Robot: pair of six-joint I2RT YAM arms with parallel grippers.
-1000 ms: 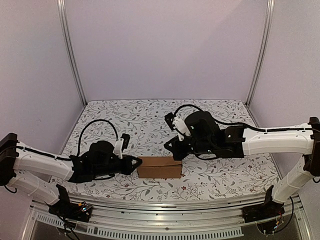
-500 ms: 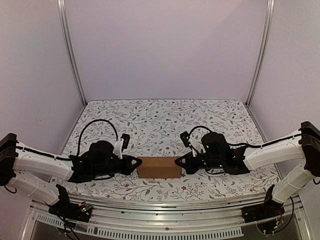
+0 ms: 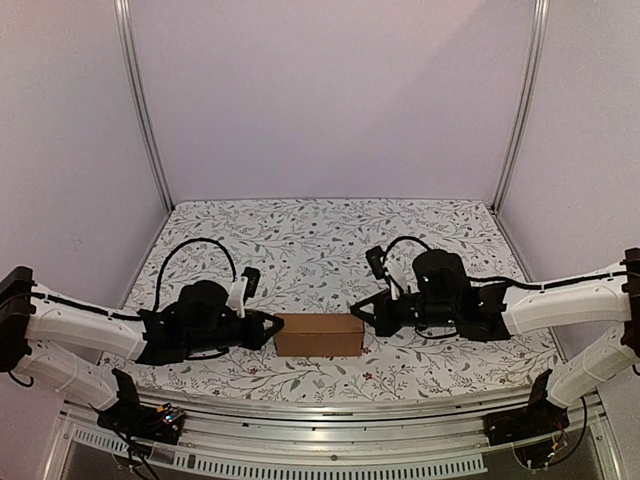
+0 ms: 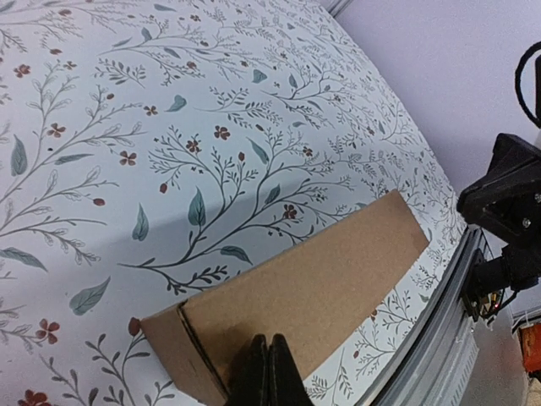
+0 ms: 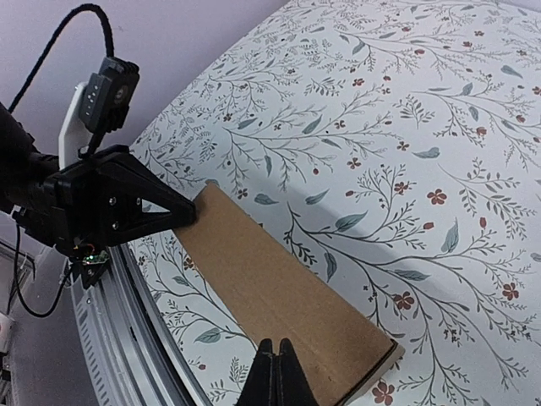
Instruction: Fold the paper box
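Note:
The paper box (image 3: 318, 334) is a closed brown carton lying flat near the table's front, between the two arms. It also shows in the left wrist view (image 4: 313, 292) and the right wrist view (image 5: 275, 296). My left gripper (image 3: 274, 331) is shut and empty, its tips at the box's left end; in its own view the tips (image 4: 267, 359) rest over the box top. My right gripper (image 3: 357, 312) is shut and empty at the box's right end; in its own view the tips (image 5: 275, 357) sit over the box top.
The floral tablecloth (image 3: 300, 240) covers the table. A metal rail (image 3: 330, 408) runs along the front edge. Pale lavender walls and two metal posts (image 3: 140, 100) enclose the back and sides.
My right gripper has come down from above the box's right rear corner to its right end and the arm has shifted right. The left arm and the box have not moved.

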